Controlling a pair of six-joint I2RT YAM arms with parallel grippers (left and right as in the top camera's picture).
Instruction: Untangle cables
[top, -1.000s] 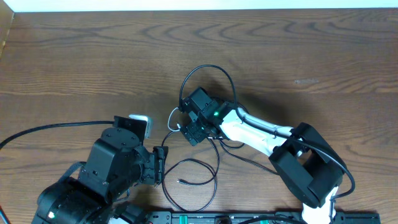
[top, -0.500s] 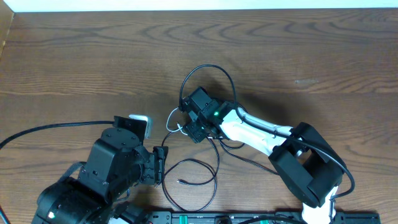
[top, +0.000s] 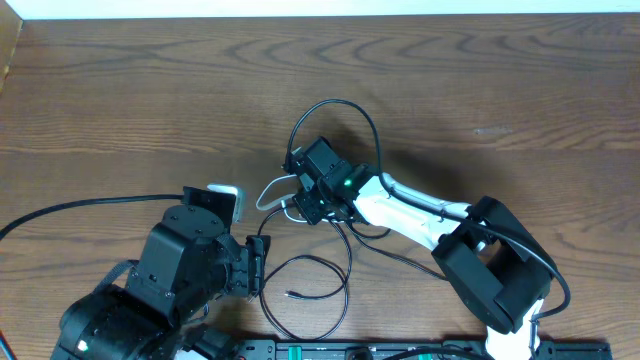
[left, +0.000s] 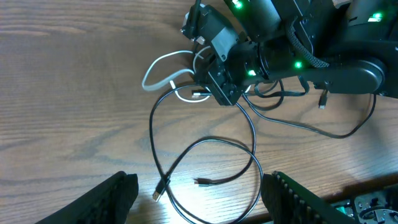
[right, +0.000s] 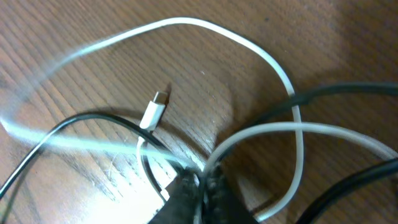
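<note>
The cables lie tangled mid-table: a white cable (top: 268, 190) looped to the left, and thin black cables (top: 345, 108) curling in a loop (top: 340, 295) in front. My right gripper (top: 297, 205) is shut on the white cable (right: 249, 40), pinching it at the fingertips (right: 198, 186); its small plug (right: 155, 109) lies on the wood just ahead. A black strand (right: 93, 118) runs close by the jaws. My left gripper (left: 205, 208) stands open and empty over the front black loop (left: 252, 155), with a USB plug (left: 160, 188) on the table below.
The right arm (top: 420, 215) reaches in from its base (top: 500, 280) at the front right. A thick black lead (top: 80, 205) runs from the left arm to the left edge. A black rail (top: 400, 350) lines the front edge.
My right gripper has closed on the white cable, and the white loop has swung out a little to the left. The left arm has not moved.
</note>
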